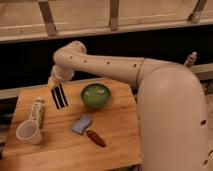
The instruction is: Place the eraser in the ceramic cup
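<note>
Wooden tabletop (125, 137) — claw (54, 86) above it clamps the flat striped eraser (59, 97).

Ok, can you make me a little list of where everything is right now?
gripper: above back left of table, jaws shut on eraser
eraser: hanging from gripper, looks off the table
ceramic cup: table's front left, without the eraser
green bowl: right of eraser
blue-grey pad: middle of table
dark red piece: just in front of pad

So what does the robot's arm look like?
A thick, rounded cream-white arm of tubular segments with small dark dots along the shell, no loose cables visible. Its small pale gripper sits at the tip, above the wooden table's back-left part.
</note>
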Controlling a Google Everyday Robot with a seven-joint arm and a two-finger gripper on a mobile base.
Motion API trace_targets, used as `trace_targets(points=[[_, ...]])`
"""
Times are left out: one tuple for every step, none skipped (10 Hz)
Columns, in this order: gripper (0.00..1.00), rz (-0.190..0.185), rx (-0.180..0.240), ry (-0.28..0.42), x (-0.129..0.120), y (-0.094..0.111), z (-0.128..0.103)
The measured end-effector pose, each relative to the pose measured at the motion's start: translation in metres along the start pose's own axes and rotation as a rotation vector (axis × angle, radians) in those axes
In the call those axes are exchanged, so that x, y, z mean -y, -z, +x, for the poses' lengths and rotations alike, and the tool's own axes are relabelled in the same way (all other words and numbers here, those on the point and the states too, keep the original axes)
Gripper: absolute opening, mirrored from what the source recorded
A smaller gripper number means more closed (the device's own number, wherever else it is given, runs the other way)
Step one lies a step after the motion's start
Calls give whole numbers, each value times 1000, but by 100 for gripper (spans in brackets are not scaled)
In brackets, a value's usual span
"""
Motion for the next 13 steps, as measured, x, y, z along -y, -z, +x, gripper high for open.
trace_targets(points=[[0,-8,10,34,-11,8,-10],[0,-11,15,53,-15,12,-15],[0,-11,15,54,-15,12,-15],[0,-10,15,51,-14,13,-15],[0,-10,15,51,-14,12,-15],[0,-11,15,53,-15,12,-15],[0,-12,15,53,-15,11,-15],[0,-12,20,57,-15,11,-16],[0,-13,30,75,-18,11,-18],[0,-28,40,111,-31,6,-26],[0,-42,49,136,-43,2,-33],[0,-67,63,180,-65,-3,-43],[0,-91,78,220,-85,-4,-50]])
